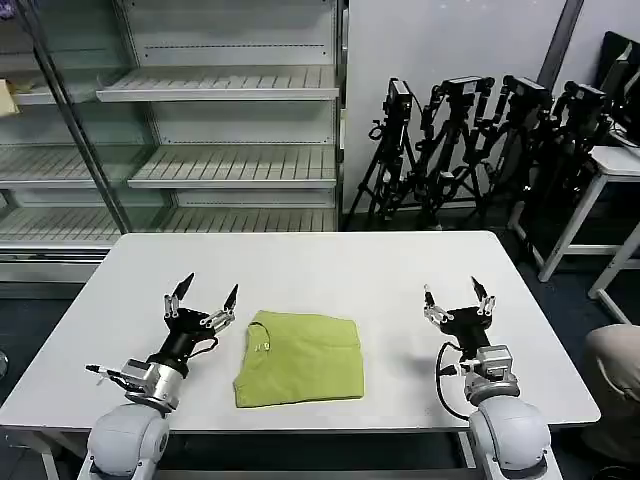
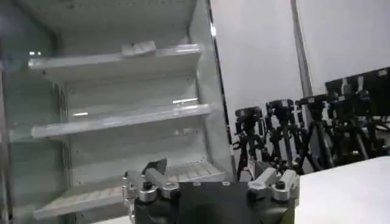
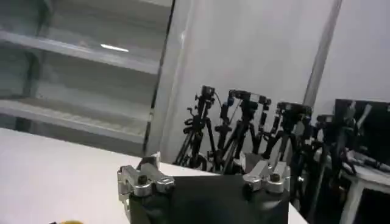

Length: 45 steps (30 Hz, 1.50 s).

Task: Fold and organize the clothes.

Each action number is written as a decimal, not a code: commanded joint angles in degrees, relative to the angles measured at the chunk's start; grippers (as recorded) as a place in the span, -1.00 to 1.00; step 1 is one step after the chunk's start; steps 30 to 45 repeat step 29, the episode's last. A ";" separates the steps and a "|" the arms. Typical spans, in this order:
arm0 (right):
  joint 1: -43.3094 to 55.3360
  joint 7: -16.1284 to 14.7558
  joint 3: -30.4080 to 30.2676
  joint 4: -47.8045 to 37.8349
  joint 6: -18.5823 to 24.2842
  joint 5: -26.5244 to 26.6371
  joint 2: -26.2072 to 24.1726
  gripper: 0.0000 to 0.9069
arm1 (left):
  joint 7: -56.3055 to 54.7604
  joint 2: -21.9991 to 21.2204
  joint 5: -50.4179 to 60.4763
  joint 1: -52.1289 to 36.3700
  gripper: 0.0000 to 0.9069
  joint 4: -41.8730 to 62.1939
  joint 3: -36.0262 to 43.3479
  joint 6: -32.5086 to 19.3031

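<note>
The clothes, one lime-green shirt, lie folded into a compact rectangle on the white table, near its front edge, collar showing at the left side. My left gripper rests open just left of the shirt, fingers pointing up and away, holding nothing. To the right of the shirt, well apart from it, my right gripper is likewise open and empty. Both wrist views look over the table toward the shelves and tripods, with the left gripper and right gripper spread wide.
An empty white shelving unit stands behind the table on the left. Several black tripods lean against the wall at the back right. Another white table sits at the far right.
</note>
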 commanded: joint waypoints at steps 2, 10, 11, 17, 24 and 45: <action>0.62 -1.23 0.53 -1.69 3.38 -0.41 -0.34 1.00 | 1.56 -0.94 4.03 0.71 1.00 1.63 -1.45 -2.72; -0.05 -1.30 -2.19 0.80 1.42 -6.53 2.12 1.00 | 2.52 0.93 3.96 1.44 1.00 1.15 -2.31 -2.83; -0.02 -0.56 -2.60 0.64 1.37 -6.74 2.10 1.00 | 3.30 1.38 3.98 1.26 1.00 0.79 -2.54 -2.96; -0.20 0.74 -3.92 1.23 1.79 -7.17 1.87 1.00 | 1.54 1.60 3.98 0.76 1.00 0.24 -2.30 -2.45; -0.79 1.78 -4.72 1.65 2.81 -8.81 1.24 1.00 | -1.76 1.00 6.80 0.82 1.00 -3.08 -0.78 1.87; -0.35 2.32 -3.95 0.98 3.57 -8.58 1.60 1.00 | 4.12 1.89 8.69 1.83 1.00 -1.97 -2.85 -0.52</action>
